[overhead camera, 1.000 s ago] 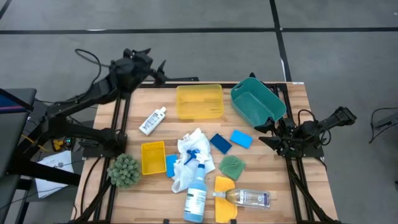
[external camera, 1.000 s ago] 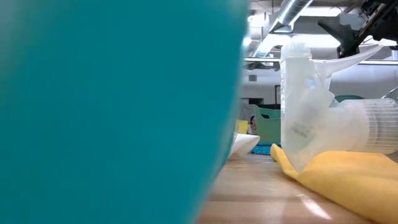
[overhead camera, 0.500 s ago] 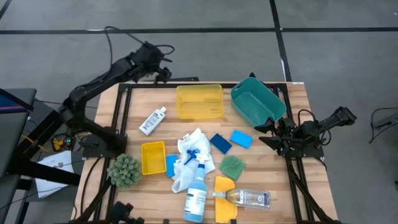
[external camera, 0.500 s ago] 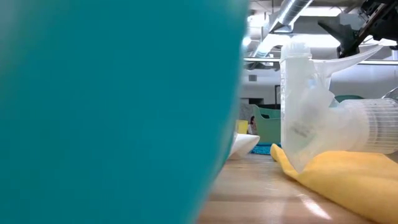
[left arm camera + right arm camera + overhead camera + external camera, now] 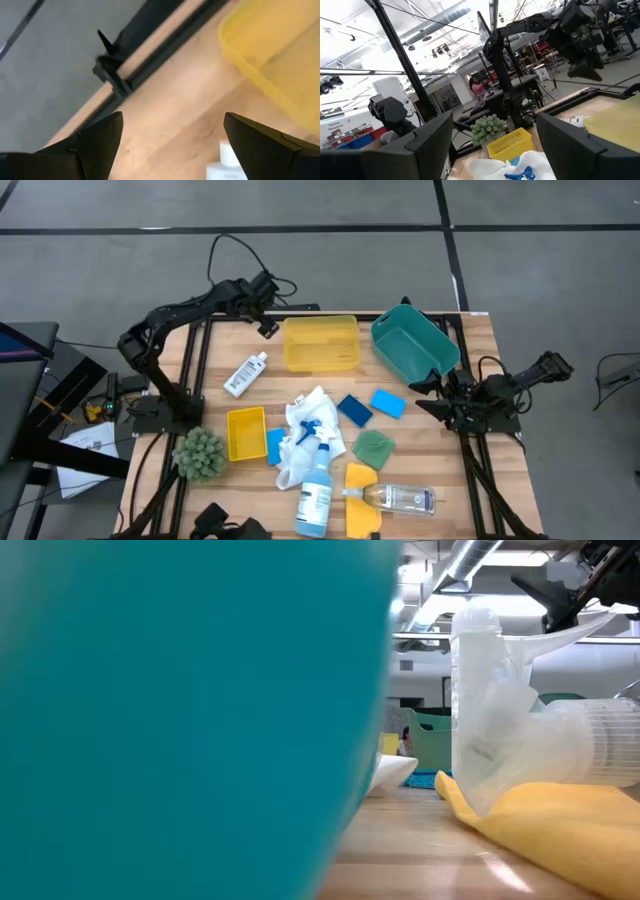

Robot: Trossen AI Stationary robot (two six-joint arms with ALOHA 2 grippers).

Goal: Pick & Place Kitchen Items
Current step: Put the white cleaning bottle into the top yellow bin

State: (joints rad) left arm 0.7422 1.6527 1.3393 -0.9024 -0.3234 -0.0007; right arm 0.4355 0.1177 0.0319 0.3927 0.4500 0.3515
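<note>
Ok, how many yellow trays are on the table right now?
2. The big tray sits at the far edge beside the teal bin; the small tray sits next to the spiky green ball.

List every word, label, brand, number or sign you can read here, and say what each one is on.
No text here can be read.
white bottle: dark print on its label, too small to read.
spray bottle: a label, too blurred to read.
clear bottle: a label, too small to read.
Signs in the room behind, in the right wrist view: blurred, unreadable.
</note>
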